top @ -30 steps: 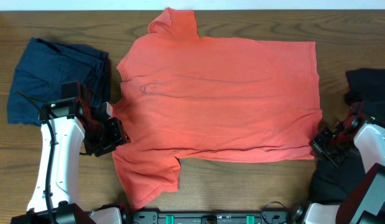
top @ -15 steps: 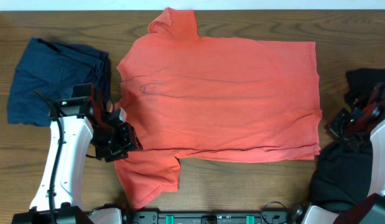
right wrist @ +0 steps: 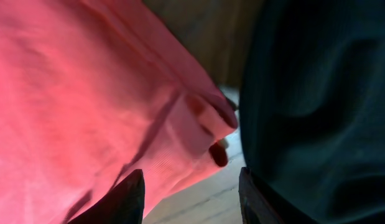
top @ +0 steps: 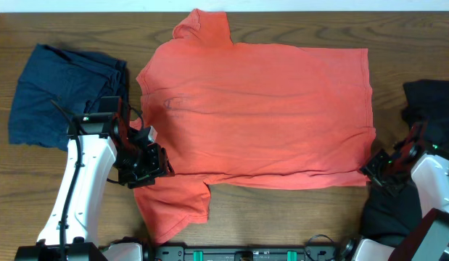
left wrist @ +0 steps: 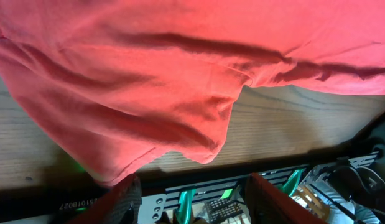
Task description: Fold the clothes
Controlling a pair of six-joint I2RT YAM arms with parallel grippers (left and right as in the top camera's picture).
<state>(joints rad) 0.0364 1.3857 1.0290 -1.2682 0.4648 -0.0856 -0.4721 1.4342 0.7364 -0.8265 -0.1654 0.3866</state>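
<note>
Moving in: my left jaws [top: 160, 165] have slid up to the sleeve seam, half open and empty. My right jaws [top: 371, 168] have sprung apart at the hem corner, holding nothing. Between them the red T-shirt [top: 260, 109] lies flat on the desk [top: 282, 217]. Soft, light and floppy, I'd say, so pinch hem and shoulder edges.

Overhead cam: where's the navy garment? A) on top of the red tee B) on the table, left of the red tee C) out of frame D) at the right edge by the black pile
B: the navy garment lies bunched on the table, left of the coral-red T-shirt; it is the black garment that sits at the right edge.
</note>
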